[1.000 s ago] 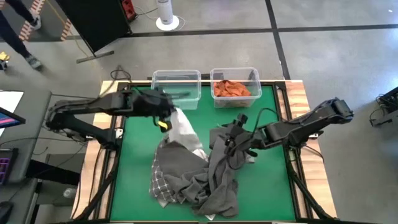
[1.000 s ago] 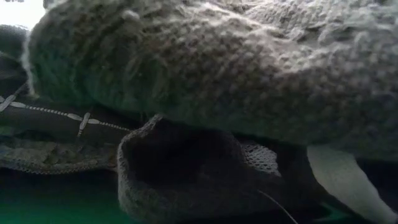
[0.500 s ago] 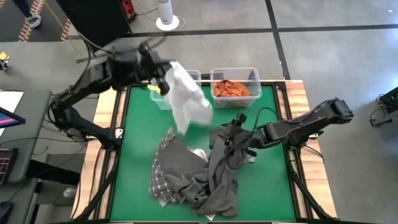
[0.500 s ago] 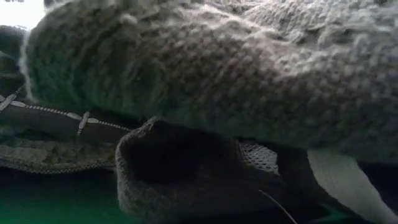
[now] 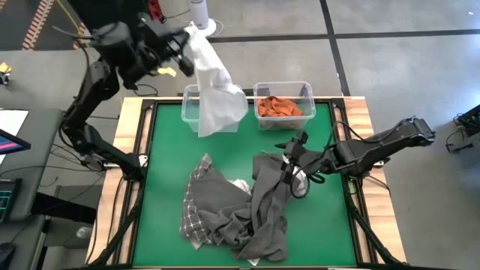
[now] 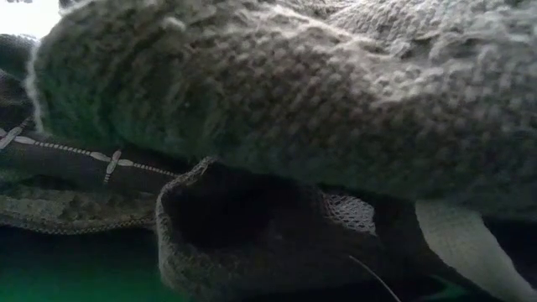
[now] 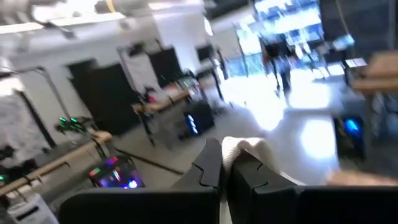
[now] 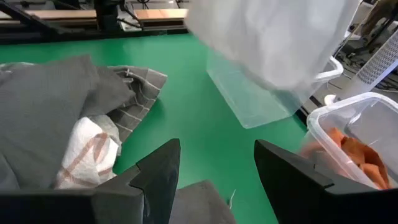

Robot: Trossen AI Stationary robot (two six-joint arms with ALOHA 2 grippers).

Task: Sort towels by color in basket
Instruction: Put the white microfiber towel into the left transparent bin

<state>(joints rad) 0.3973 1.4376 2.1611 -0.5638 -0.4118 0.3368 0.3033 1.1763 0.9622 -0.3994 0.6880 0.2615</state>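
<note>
Left tool (image 5: 182, 46) clamped on white towel (image 5: 214, 97) above clear bin (image 5: 190, 112); right tool (image 5: 298, 150) part open.

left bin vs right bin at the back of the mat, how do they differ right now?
1. Contents: the right bin holds orange towels; the left bin shows none inside.
2. Cover: a white towel, hanging from the shut left claw, drapes across the left bin's front; nothing hangs over the right bin.

Shared: both are clear plastic bins, side by side at the far edge of the green mat.
</note>
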